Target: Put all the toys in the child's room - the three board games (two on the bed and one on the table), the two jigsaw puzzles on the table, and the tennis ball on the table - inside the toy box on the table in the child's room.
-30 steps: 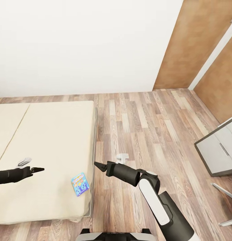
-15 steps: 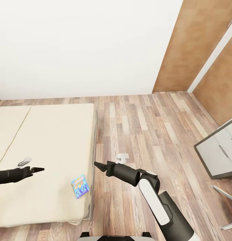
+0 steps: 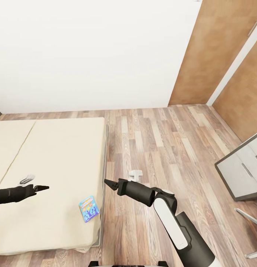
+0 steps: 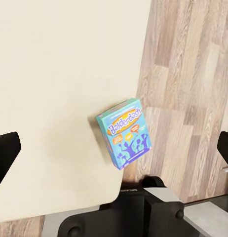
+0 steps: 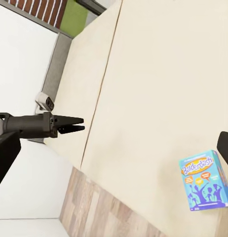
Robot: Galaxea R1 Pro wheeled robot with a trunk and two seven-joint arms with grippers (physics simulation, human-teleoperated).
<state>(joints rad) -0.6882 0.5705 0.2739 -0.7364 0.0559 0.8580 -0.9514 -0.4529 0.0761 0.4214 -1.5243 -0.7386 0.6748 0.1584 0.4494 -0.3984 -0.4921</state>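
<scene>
The bed [image 3: 50,155] serves as the landmark: a wide cream mattress with a grey edge, standing on the wood-plank floor [image 3: 161,148] against the white wall [image 3: 87,52].

1 board game [image 3: 89,208], a flat blue box printed with a yellow title and dark figures, lies flat on the mattress near the bed's side edge, close to the corner nearest the robot. In the left wrist view the same box [image 4: 124,132] sits just inside that edge, with floor planks beyond it.

The left end effector [image 3: 45,188] hangs over the mattress, apart from the box and not touching it. In the left wrist view its 2 fingers [image 5: 69,120] stand wide apart, holding nothing.

The right end effector [image 3: 108,184] hangs over the floor just off the bed's side edge, level with the box and apart from it. Its fingers stand wide apart, holding nothing.

A grey cabinet with white drawer fronts [image 3: 241,168] stands on the floor well apart from the bed, and brown wooden panels [image 3: 221,59] line the wall past it.
</scene>
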